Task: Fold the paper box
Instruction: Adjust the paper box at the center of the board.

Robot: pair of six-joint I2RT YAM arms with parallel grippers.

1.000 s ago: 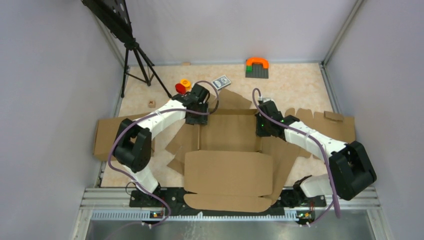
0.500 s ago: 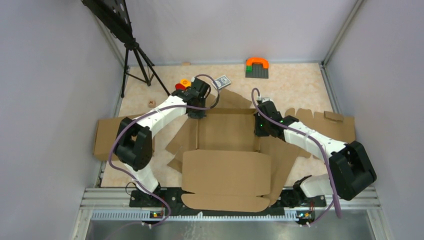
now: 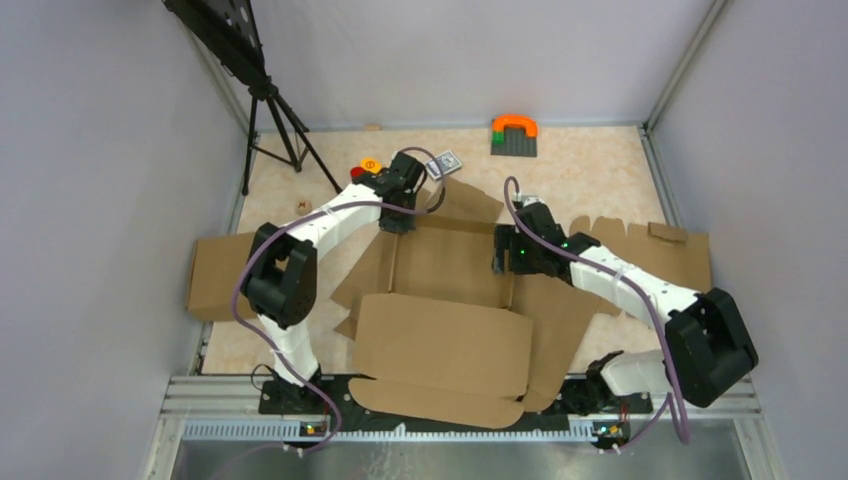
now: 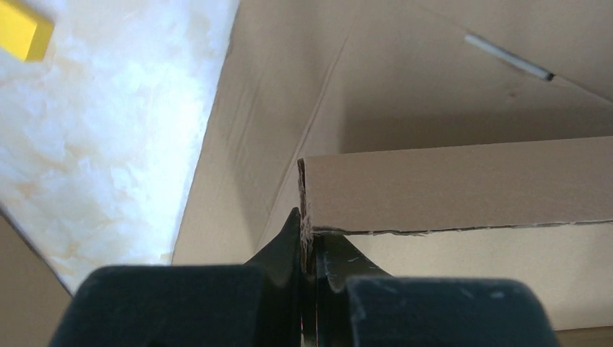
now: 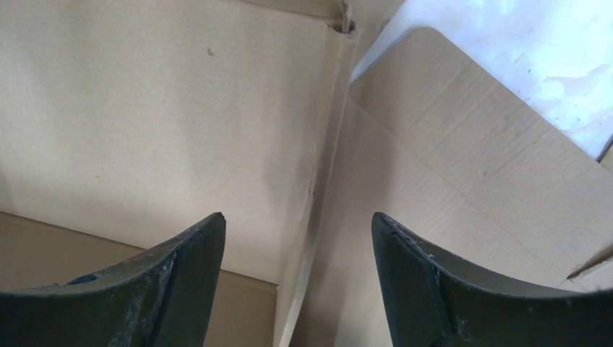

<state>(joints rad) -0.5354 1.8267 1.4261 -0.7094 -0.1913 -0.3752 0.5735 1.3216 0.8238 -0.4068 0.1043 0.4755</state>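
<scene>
Left tool [image 4: 307, 233] clamped on paper box [image 3: 455, 262] wall | right tool [image 5: 296, 218] apart | its long axis left-right

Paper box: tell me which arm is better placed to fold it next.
Left, probably. The left gripper is shut on a raised wall edge of the paper box, so it can steer that wall. The right gripper hangs open over a crease, holding nothing.

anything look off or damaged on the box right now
Yes: the paper box lies askew, its near flap overhanging the metal rail. One wall edge, seen from the left wrist, looks ragged.
</scene>
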